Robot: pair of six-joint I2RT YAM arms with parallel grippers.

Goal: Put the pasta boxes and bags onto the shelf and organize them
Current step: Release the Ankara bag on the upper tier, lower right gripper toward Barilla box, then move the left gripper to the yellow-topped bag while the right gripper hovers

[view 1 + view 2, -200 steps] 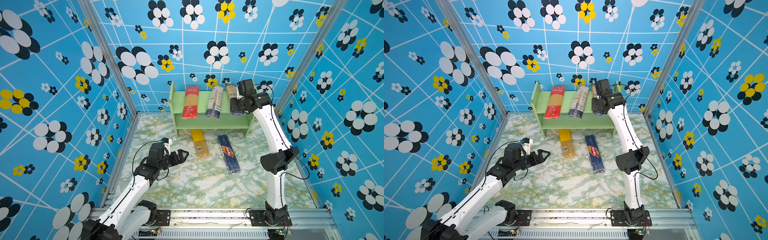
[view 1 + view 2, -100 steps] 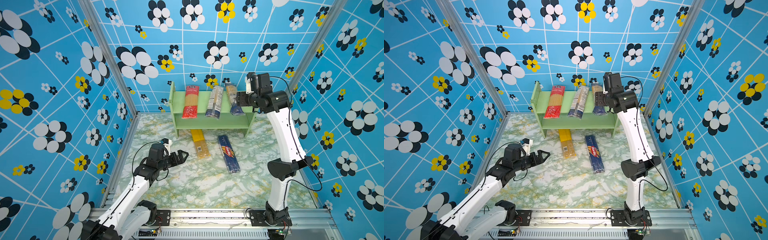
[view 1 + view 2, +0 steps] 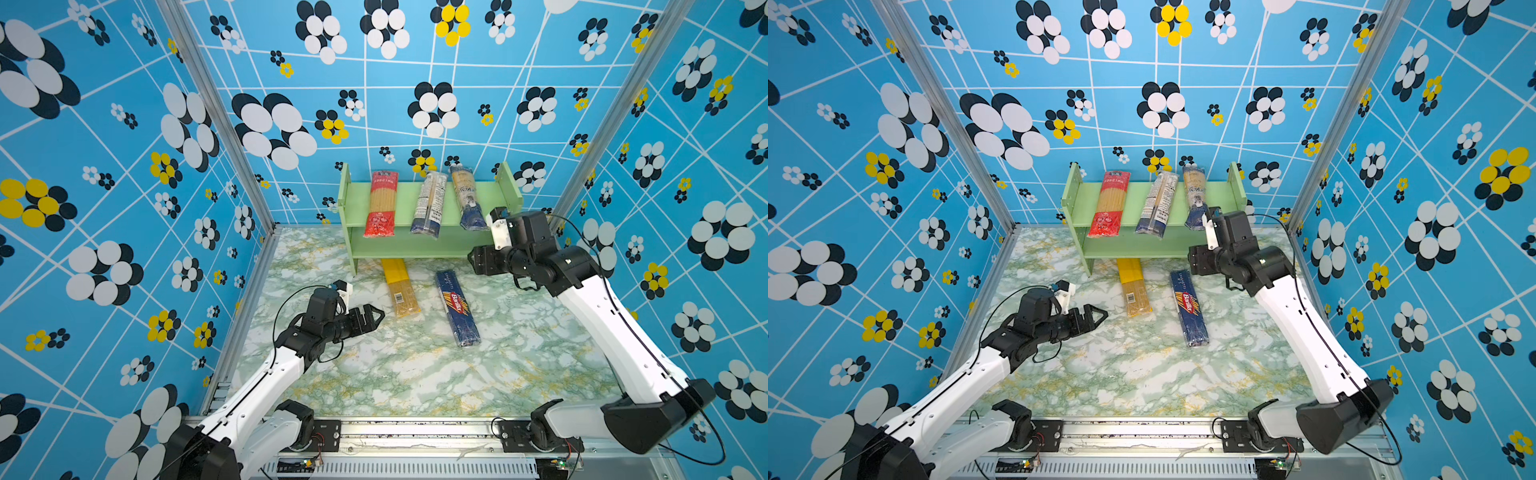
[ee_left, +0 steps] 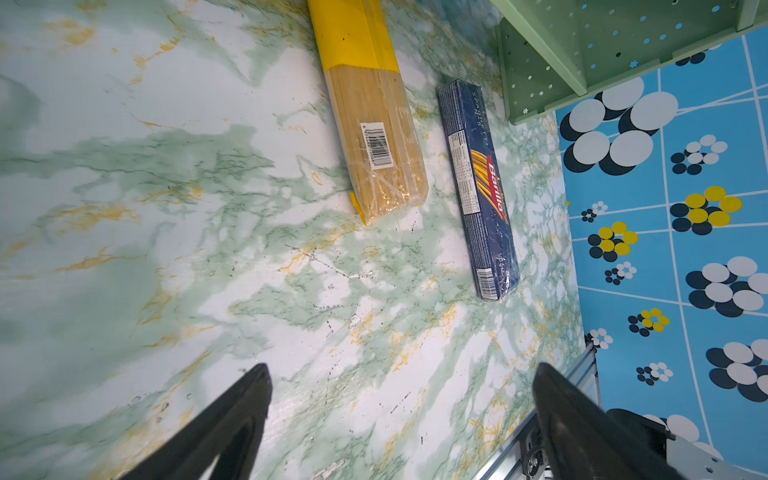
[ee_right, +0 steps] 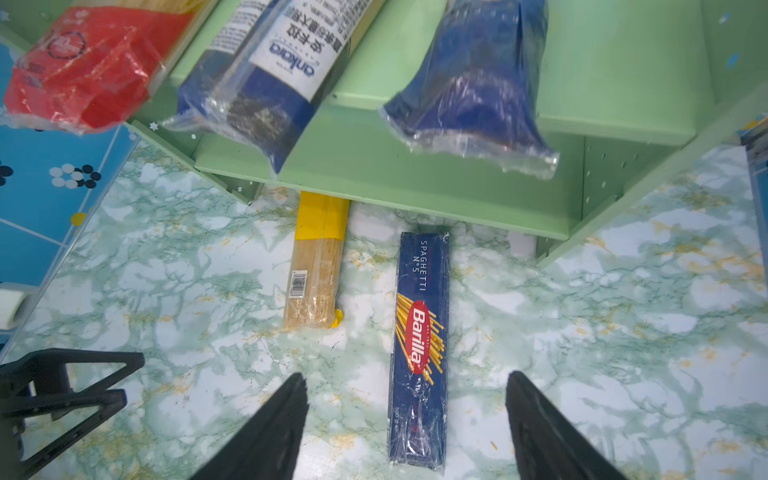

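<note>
– Green wood at the back, that is the shelf (image 3: 353, 208). What sits on it?
– Three bags across the top tier: the red bag (image 3: 380, 203) on the left, the middle bag (image 3: 430, 205) slanted, and the right bag (image 3: 467, 199) next to it. Their near ends hang over the front edge. They partly hide the lower tier in both top views.
– And the others?
– Two lie on the table (image 3: 374, 374). The yellow bag (image 3: 401, 291) has its far end tucked under the shelf, out of sight. The box (image 3: 457, 307) lies flat just beside it, with a gap between them. I cannot tell whether the box's far end touches the shelf.
– Your right pincer?
– My right pincer (image 5: 405, 378) hangs in front of the shelf's right end, spread apart, with nothing in it. In my wrist view the box shows between the fingers (image 5: 282, 415), yet it lies on the table below them. In the top views that pincer is a dark lump against my arm, and its tips are hard to make out.
– The left one?
– My left pincer (image 4: 399, 374) is wide apart and empty, over bare table near the yellow bag. The wrist view cuts its fingers off at the frame edge.
– Any labels?
– The right bag's print is blurred in my right wrist view, and the red bag is cut off at the edge there.
</note>
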